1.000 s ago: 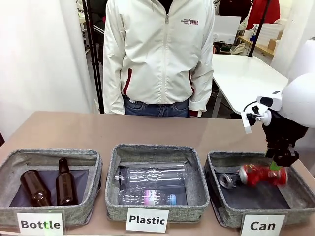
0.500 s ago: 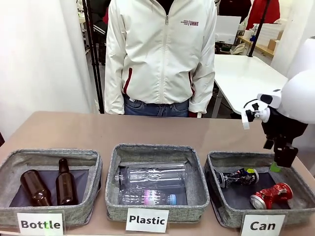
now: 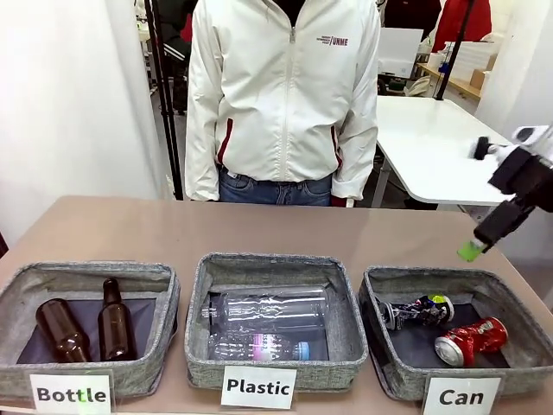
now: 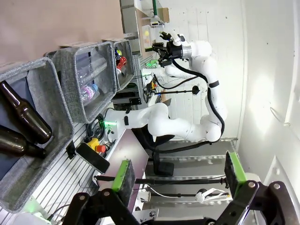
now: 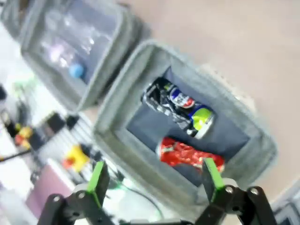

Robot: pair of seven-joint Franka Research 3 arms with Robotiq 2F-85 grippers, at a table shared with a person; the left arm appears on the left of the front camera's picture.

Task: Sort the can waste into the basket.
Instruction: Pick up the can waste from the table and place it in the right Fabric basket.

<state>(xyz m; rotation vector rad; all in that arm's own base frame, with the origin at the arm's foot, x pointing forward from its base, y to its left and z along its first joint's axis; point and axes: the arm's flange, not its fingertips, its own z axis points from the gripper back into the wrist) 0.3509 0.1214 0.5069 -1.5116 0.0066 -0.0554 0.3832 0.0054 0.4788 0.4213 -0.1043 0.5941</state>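
Front view: three grey fabric baskets are lined along the near edge of the desk (image 3: 130,229), each marked with a white card. In the right-hand basket (image 3: 377,333), carded "Can" (image 3: 461,397), both crushed cans are seen lying on the dark bottom: the red can (image 3: 471,340) toward the near right, the dark can (image 3: 418,311) just behind it toward the left, apart from each other. The right gripper (image 3: 472,250) is raised above the far right corner of that basket, tilted, with one green pad visible; nothing is held. From the right wrist view the jaws are seen spread wide over the basket, empty, both cans visible between the fingertips. Left wrist view: the left gripper (image 4: 178,176) is held off the desk, its jaws spread wide and empty. The middle basket (image 3: 199,333) holds clear plastic bottles (image 3: 268,309); the left basket (image 3: 169,318) holds two brown bottles (image 3: 117,322). A person in a white jacket (image 3: 281,95) stands at the far side.
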